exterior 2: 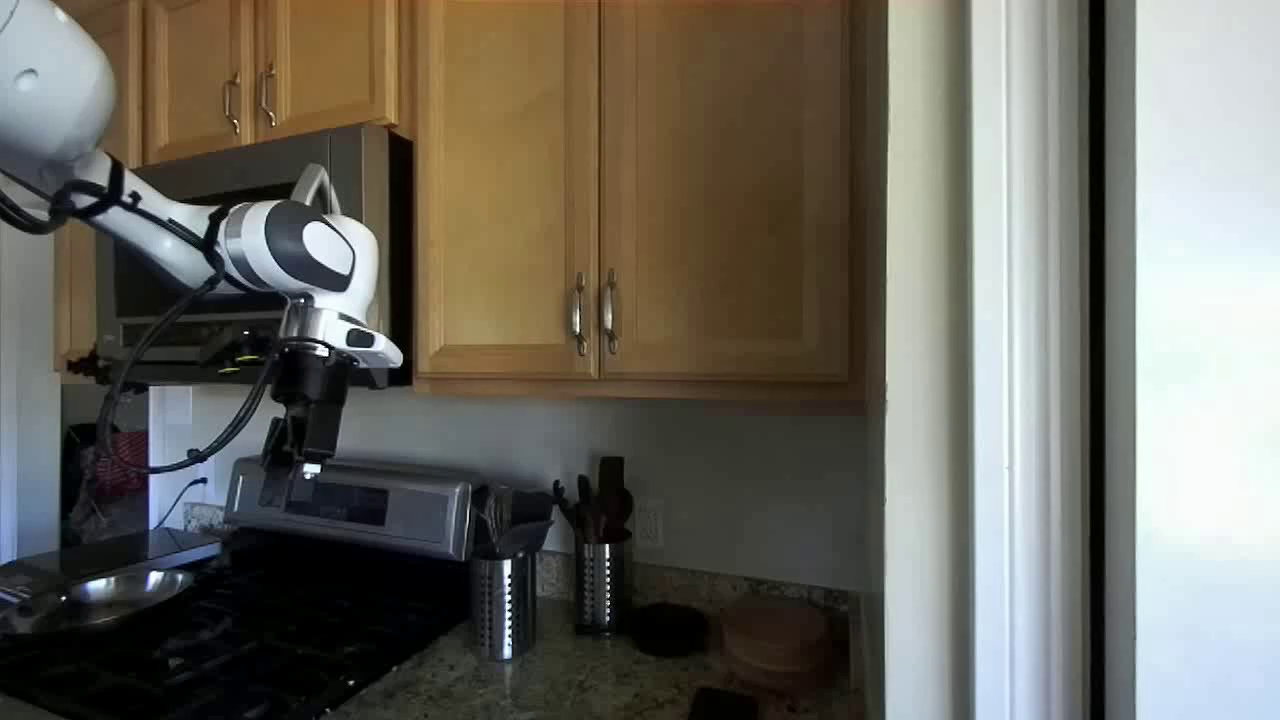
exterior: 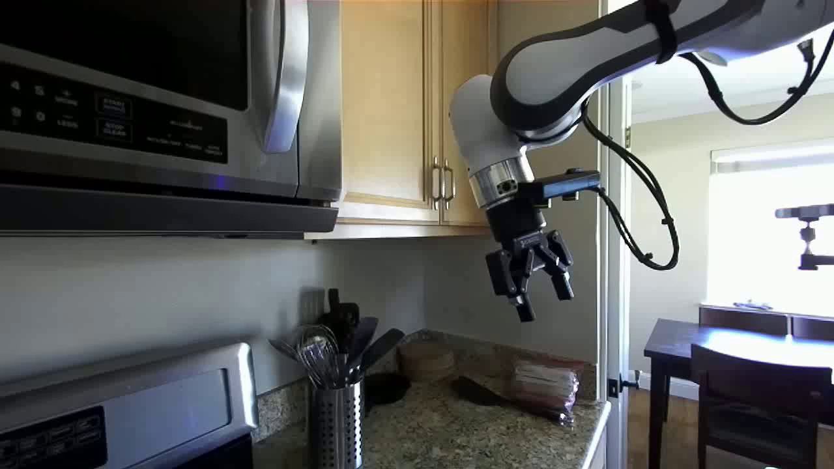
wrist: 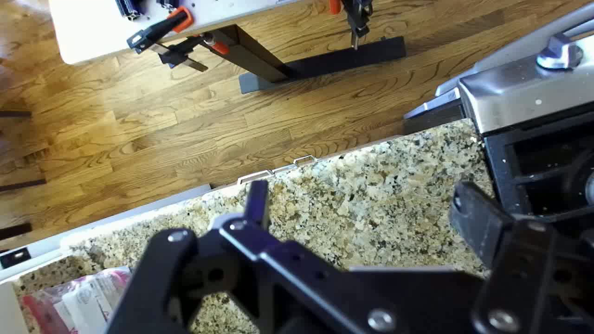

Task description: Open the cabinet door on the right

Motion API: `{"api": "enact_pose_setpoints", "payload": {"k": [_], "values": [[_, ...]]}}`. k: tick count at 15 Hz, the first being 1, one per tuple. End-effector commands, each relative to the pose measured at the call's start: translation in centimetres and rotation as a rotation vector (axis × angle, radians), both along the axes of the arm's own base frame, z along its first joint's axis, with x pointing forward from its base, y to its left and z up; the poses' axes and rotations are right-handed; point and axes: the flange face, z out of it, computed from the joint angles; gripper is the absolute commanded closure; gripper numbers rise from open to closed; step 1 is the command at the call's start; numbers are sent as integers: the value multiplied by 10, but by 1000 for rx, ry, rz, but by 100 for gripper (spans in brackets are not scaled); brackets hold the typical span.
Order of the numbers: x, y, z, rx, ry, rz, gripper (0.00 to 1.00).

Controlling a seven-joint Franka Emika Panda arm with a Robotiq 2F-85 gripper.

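Note:
The right cabinet door (exterior 2: 730, 180) is light tan wood with a recessed panel, and it is shut. It also shows in an exterior view (exterior: 464, 98), partly behind the arm. Its small silver handle (exterior 2: 610, 312) is near its left edge and shows in both exterior views (exterior: 449, 184). The matching left door (exterior 2: 505, 180), with its handle (exterior 2: 579, 314) beside, is also shut. My gripper (exterior: 546, 303) is open and empty, pointing down, lower than the handles and apart from both doors. In the wrist view the fingers (wrist: 364, 204) are spread above the granite counter. The cabinet is out of the wrist view.
A microwave (exterior 2: 250, 240) hangs left of the cabinet above the stove (exterior 2: 350, 505). Utensil holders (exterior 2: 503, 605) stand on the granite counter (exterior: 443, 430). A plastic bag (exterior: 544, 387) lies near the counter's end. A door frame (exterior: 612, 260) stands right of the counter.

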Motion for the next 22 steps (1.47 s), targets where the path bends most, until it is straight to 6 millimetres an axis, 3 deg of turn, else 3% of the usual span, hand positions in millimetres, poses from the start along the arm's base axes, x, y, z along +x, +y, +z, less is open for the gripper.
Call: {"api": "enact_pose_setpoints", "payload": {"k": [1,7,11,15,22], "values": [[0,0,0,0,1,0,0],[1,0,0,-2,1,0,0],[15,-15,-8,-3,-17,-12,0],[39,-51,-9,0,-118,114,0],[64,-113,37,-45,-439,325,0]]}}
